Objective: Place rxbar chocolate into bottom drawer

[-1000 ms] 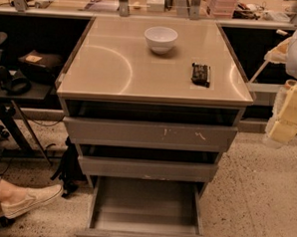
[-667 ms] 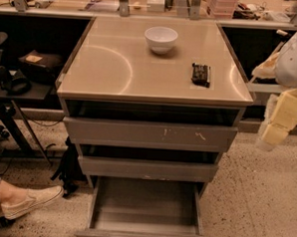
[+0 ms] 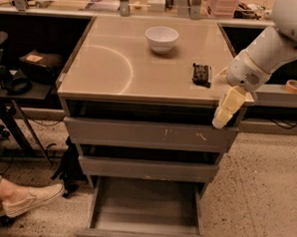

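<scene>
The rxbar chocolate [image 3: 201,74], a small black wrapper bar, lies flat on the cabinet top [image 3: 121,64] near its right edge. The bottom drawer [image 3: 146,210] is pulled out and open, with nothing inside. My gripper [image 3: 223,113] hangs on the white arm [image 3: 272,44] at the cabinet's front right corner, pointing down over the top drawer's right end. It sits a little right of and in front of the bar and does not touch it.
A white bowl [image 3: 161,39] stands at the back middle of the cabinet top. The two upper drawers [image 3: 150,134] are closed. A person's foot in a tan shoe [image 3: 27,201] rests on the floor at lower left. A chair base and cables stand at the left.
My arm and gripper have moved left, from beside the cabinet's right side to its front right corner, closer to the bar. The bar, bowl and drawers have not moved.
</scene>
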Tool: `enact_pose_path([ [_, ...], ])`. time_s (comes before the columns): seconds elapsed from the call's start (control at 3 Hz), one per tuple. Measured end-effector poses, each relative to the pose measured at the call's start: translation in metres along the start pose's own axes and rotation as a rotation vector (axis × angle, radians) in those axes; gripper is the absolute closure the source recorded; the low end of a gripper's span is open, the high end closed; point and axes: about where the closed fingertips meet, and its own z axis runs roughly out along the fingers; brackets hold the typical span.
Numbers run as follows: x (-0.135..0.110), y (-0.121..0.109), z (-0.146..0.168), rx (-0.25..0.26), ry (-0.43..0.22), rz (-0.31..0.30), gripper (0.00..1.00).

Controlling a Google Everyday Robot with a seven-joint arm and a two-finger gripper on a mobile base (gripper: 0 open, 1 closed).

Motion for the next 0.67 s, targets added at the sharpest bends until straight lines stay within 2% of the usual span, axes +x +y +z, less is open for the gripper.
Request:
enact_pose_path([
  [0.33, 0.002, -0.09, 0.051, 0.06, 0.012, 0.085, 0.0],
  [0.67, 0.003, -0.102, 0.059, 0.06, 0.014, 0.103, 0.0],
])
